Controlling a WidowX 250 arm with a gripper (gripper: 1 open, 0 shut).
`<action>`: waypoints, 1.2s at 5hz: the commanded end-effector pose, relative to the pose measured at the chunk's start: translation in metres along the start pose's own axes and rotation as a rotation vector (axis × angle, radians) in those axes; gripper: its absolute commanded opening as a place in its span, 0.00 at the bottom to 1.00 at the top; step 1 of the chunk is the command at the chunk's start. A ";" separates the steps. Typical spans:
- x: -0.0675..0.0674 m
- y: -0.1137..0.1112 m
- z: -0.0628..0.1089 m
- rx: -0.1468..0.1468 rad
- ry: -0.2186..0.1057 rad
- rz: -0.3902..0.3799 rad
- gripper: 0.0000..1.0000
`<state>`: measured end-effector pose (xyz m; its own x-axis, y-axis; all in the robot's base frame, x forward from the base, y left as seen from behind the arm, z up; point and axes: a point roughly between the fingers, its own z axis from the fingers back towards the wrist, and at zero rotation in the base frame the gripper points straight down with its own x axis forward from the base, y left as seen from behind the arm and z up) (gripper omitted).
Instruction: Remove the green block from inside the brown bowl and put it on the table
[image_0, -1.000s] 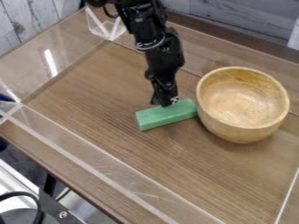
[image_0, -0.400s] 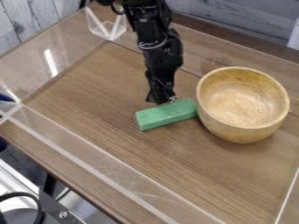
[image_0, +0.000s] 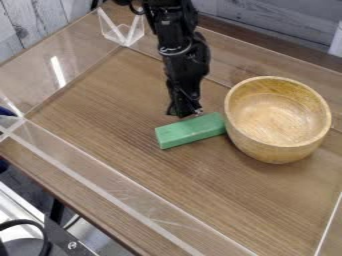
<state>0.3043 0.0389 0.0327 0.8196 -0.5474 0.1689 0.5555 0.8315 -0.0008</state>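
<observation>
We find the green block (image_0: 190, 130) already lying flat on the tabletop (image_0: 107, 110) just beside the empty brown bowl (image_0: 277, 119), with our pincer (image_0: 183, 109) closed on nothing just above it, so only withdrawal seems left.

A green block (image_0: 190, 130) lies flat on the wooden surface (image_0: 107, 110), just beside an empty bowl (image_0: 277, 120), the closed tool (image_0: 182, 110) poised directly above it.
</observation>
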 end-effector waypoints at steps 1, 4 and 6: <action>0.013 0.006 0.011 0.036 -0.034 -0.021 0.00; 0.021 0.007 0.006 0.035 -0.025 0.046 0.00; 0.024 0.004 0.010 -0.012 -0.028 0.058 0.00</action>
<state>0.3124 0.0272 0.0307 0.8546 -0.4977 0.1481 0.5101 0.8580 -0.0603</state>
